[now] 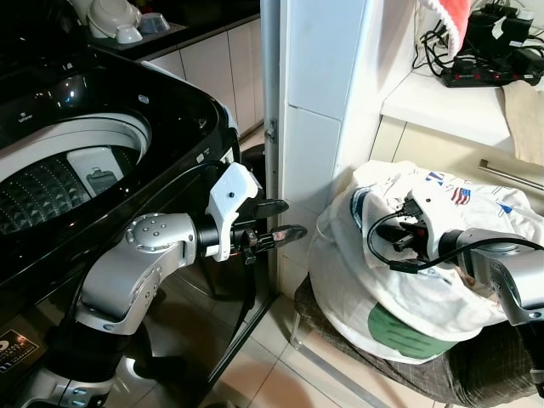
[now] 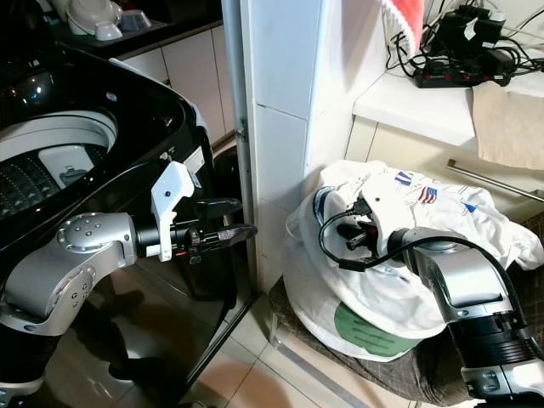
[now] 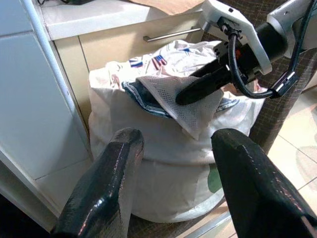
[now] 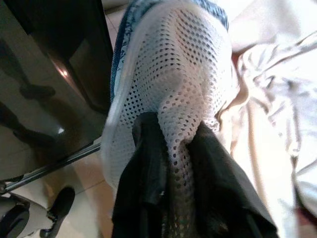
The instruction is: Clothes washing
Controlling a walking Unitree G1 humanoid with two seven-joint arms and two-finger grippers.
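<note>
The washer drum (image 1: 59, 183) is open from above. A white tiled wall corner (image 1: 319, 127) stands between the washer and the laundry bag (image 1: 374, 289). The left tool (image 1: 280, 219) hangs in the narrow gap beside this corner. The right tool (image 4: 173, 168), pinching mesh cloth (image 4: 173, 74), blocks the bag mouth.

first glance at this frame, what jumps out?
The right gripper pinching a white mesh garment out of the bulging white laundry bag on the stool by the tiled wall. Next, the left gripper, open and empty, held beside the black top-load washer with its drum uncovered.
</note>
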